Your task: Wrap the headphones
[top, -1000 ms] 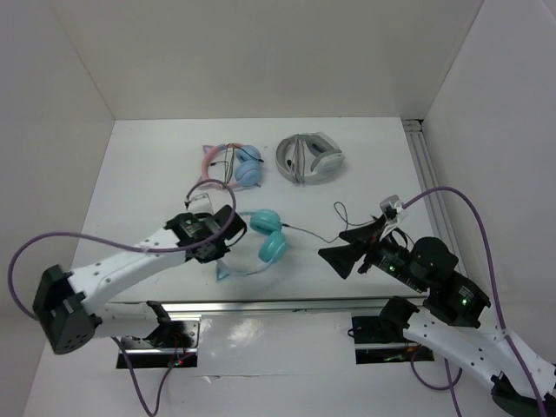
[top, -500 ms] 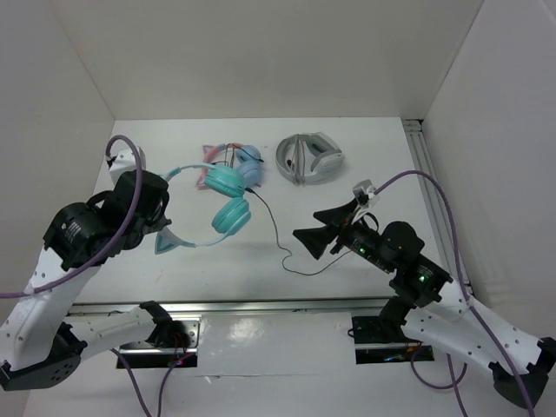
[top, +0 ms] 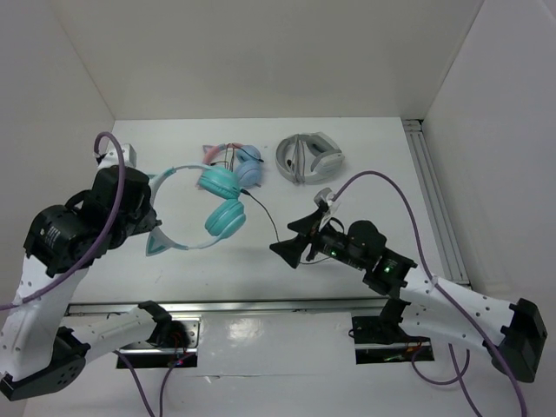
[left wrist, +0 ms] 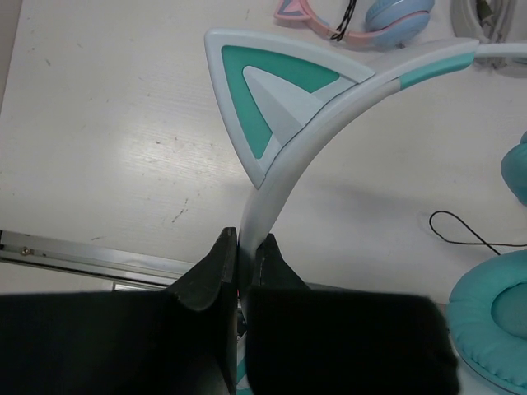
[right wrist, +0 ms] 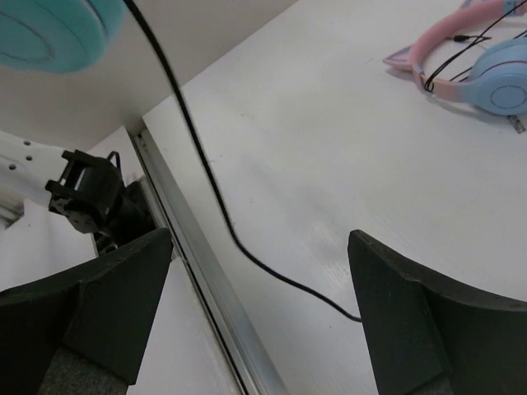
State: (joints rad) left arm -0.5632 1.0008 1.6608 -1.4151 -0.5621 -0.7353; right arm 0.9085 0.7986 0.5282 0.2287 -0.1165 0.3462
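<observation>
Seen from above, the left gripper (left wrist: 243,251) is clamped on the pale headband of the teal headphones (top: 224,217), just below one cat ear (left wrist: 280,99). It holds them in the air over the left half of the white tabletop (top: 373,174). The two ear cups hang toward the middle, and the upper cup sits close to the pink-and-blue headphones (top: 234,161). The grey-white headphones (top: 310,157) lie further right, well apart.

The thin black cable (right wrist: 206,174) drops from the upper cup and loops toward the right gripper (top: 291,241). That gripper reaches in low with its jaws spread wide and holds nothing. In its wrist view the cable runs between the two jaws. It probably trails onto the tabletop there, though the view does not make this certain.

The main risk is the narrow pinch on a smooth, curved band: the heavy cups could make the headphones pivot or slip out. A loose, swaying cable could also slide past the open jaws before they close. Swinging the cups toward the back could snag the pink-and-blue pair or its own cable.
</observation>
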